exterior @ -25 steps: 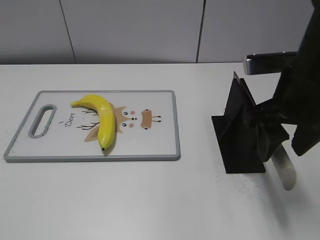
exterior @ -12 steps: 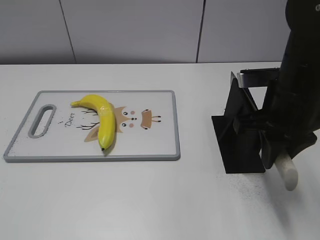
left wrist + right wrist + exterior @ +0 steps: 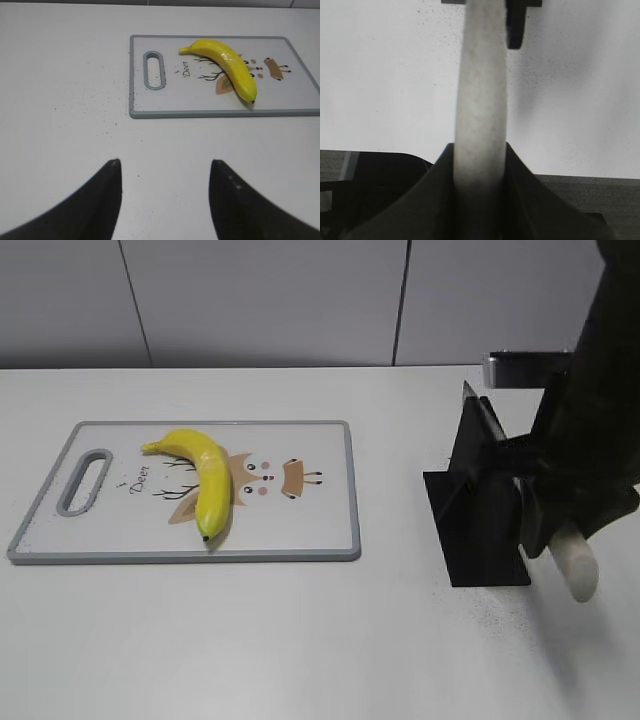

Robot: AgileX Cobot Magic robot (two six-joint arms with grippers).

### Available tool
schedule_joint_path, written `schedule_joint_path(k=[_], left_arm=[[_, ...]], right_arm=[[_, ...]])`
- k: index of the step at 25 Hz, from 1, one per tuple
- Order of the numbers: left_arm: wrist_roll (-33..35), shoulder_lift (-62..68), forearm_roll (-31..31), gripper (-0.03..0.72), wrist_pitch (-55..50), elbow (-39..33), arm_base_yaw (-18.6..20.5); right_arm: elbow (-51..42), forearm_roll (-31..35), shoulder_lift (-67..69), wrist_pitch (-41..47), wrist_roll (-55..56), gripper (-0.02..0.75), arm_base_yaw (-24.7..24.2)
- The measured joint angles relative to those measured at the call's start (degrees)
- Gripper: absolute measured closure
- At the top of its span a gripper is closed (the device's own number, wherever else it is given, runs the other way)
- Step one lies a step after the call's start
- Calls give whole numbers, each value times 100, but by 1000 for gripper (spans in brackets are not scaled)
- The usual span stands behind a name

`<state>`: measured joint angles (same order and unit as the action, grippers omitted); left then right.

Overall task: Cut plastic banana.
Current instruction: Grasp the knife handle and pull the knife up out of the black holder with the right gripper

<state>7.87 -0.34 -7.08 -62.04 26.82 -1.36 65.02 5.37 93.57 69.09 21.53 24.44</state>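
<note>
The plastic banana (image 3: pixel 205 480) is glossy yellow and lies whole on the grey-rimmed cutting board (image 3: pixel 320 445) at the left. It also shows in the left wrist view (image 3: pixel 227 62) on the board (image 3: pixel 137 75). My left gripper (image 3: pixel 165 167) is open and empty over bare table, short of the board's handle end. My right gripper (image 3: pixel 560 530) is at the far right, shut on a pale knife (image 3: pixel 578 568) whose end sticks out below the jaws. In the right wrist view the jaws (image 3: pixel 479 147) clamp the pale knife (image 3: pixel 481 90).
A black knife stand (image 3: pixel 480 520) sits on the white table just left of my right gripper. A grey wall runs behind the table. The board's handle slot (image 3: pixel 85 480) is at its left end.
My right arm has twisted beside the stand, turning the knife from its broad face to a narrower side. The banana and board have not moved.
</note>
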Motion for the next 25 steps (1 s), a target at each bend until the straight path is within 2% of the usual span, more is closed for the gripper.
schedule_joint_path(k=[18, 25], left_arm=[[0, 0, 0, 144, 0, 0, 0], [0, 98, 60, 145, 43, 202, 0]], right_arm=[[1512, -135, -1007, 124, -57, 574, 0], [2084, -145, -1012, 135, -959, 575, 0]])
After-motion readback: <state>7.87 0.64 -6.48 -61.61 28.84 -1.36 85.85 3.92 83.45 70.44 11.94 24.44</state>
